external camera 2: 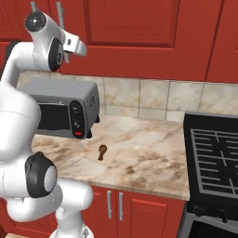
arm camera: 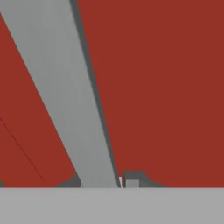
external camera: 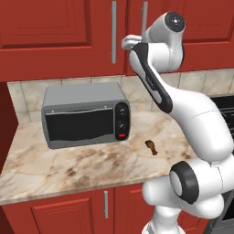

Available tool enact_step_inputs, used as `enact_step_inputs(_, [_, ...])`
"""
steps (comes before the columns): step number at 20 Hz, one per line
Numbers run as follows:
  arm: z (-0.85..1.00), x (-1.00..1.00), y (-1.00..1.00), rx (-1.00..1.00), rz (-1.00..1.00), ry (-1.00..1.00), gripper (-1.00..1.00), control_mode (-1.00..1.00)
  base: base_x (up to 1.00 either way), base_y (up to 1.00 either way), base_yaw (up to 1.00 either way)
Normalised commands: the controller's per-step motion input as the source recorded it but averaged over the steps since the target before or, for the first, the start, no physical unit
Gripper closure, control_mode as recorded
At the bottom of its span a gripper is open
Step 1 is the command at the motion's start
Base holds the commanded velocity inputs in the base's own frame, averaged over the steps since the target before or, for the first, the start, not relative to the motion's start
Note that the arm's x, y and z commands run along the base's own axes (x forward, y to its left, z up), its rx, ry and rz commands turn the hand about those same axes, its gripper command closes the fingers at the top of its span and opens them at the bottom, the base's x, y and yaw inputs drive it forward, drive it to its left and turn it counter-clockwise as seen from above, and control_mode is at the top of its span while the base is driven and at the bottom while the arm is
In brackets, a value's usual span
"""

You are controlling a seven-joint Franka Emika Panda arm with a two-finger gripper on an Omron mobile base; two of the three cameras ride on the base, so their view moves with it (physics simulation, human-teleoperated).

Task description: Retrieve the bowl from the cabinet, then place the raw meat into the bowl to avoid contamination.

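The red wall cabinet (external camera: 59,27) (external camera 2: 139,32) has its doors closed, and the bowl is hidden. My arm reaches up to the cabinet's right-hand door. In the hand view the long silver bar handle (arm camera: 65,87) runs down between my fingertips, with my gripper (arm camera: 101,181) shut on it. My white hand (external camera: 130,42) (external camera 2: 74,45) sits against the door by that handle (external camera: 144,13) (external camera 2: 59,18). The raw meat (external camera: 151,147) (external camera 2: 101,152), a small brown drumstick, lies on the marble counter (external camera: 82,164) well below my hand.
A gray toaster oven (external camera: 84,114) (external camera 2: 60,109) stands on the counter left of the meat. A black stove (external camera 2: 216,158) borders the counter on the right. A second silver handle (external camera: 114,32) (external camera 2: 33,7) hangs on the neighbouring door. Red base cabinets (external camera: 68,215) run below.
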Motion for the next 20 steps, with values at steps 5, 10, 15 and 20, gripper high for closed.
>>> enact_step_inputs(5, [-0.12,-0.69,-0.03,0.01,0.00,0.07,1.00,-1.00,0.00,0.00,0.00])
enact_step_inputs(10, [-0.01,-0.96,-0.42,0.11,0.14,0.00,1.00,-1.00,0.00,0.00,0.00])
enact_step_inputs(15, [0.00,-1.00,-0.35,0.14,0.08,0.00,1.00,-1.00,0.00,0.00,0.00])
enact_step_inputs(20, [0.00,-0.94,-0.58,0.14,0.00,0.06,1.00,-1.00,0.00,0.00,0.00])
